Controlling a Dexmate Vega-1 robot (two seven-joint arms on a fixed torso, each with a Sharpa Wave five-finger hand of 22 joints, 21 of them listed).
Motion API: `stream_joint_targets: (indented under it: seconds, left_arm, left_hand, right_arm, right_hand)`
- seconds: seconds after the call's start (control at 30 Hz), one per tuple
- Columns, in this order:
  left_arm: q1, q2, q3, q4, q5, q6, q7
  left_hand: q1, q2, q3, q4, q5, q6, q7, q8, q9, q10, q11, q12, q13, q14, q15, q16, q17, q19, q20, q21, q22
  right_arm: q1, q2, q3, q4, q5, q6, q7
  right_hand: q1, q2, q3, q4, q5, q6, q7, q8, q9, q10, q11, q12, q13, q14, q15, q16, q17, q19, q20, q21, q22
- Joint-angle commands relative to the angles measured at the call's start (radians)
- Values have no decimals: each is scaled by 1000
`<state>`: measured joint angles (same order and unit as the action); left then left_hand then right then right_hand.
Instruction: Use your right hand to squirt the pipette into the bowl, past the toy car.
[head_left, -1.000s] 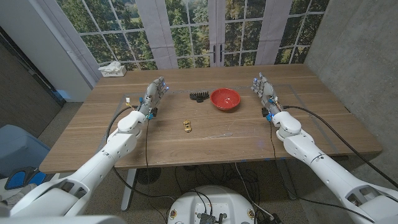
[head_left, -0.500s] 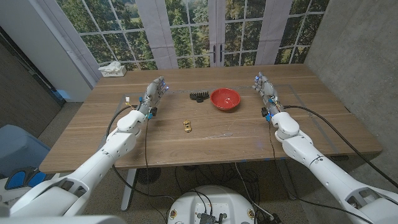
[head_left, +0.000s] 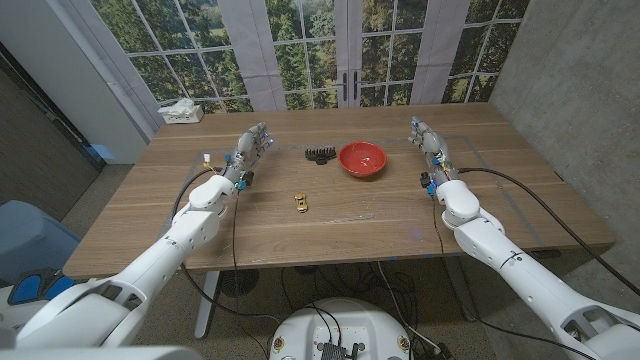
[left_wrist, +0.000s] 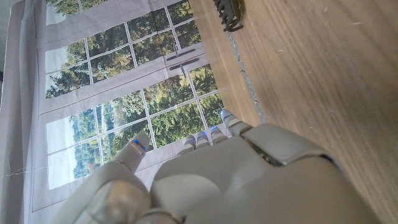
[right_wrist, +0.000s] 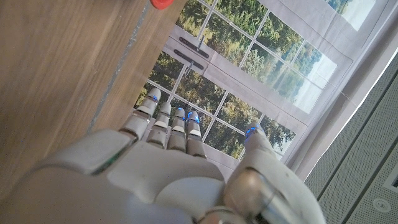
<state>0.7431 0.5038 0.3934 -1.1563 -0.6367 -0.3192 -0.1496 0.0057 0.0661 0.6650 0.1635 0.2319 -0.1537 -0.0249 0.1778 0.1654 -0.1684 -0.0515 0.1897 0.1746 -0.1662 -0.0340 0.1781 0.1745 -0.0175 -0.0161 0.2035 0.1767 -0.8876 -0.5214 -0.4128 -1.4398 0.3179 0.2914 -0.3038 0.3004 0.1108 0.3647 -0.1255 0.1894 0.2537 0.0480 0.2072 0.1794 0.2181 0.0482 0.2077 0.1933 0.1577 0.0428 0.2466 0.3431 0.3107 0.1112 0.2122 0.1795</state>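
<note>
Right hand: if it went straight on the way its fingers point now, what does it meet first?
Nothing on the table, it seems. The right hand points toward the far edge; the red bowl lies off to its left, outside that line. Depth is uncertain.

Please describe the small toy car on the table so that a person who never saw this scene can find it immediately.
Start from the wooden table and find the red bowl near its far middle. Come toward the robot and a little to its left: the toy car lies alone on bare wood, between the two arms. It is yellow-gold, unlike the dark object that sits just left of the bowl.
</note>
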Motion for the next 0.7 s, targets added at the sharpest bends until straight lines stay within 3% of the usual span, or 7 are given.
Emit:
stream_joint_targets:
  seconds: [0.03, 0.7]
  left_arm:
    - [-18, -12, 10, 21, -2, 0, -22]
    - [3, -7, 9, -16, 4, -3, 0]
  left_hand:
    - [7, 82, 3, -6, 9, 7, 0, 5, 5, -41, -1, 7, 4, -25, 5, 7, 2, -3, 10, 6, 4]
    - [9, 79, 0, -11, 10, 11, -1, 5, 5, -35, 3, 8, 4, -19, 7, 7, 1, 7, 16, 8, 4]
  right_arm:
    - [-31, -59, -4, -107, -105, -88, -67]
    - [-89, -167, -3, -304, -239, -256, -92]
  right_hand:
    - [13, 7, 6, -10, 10, 8, -6, 5, 3, 16, 2, 6, 4, 13, -1, 9, 2, 7, 4, 8, 2]
    - [29, 13, 15, -23, 14, 14, -13, 0, 4, 23, -4, 5, 6, 21, -8, 15, 7, 15, 1, 10, 5]
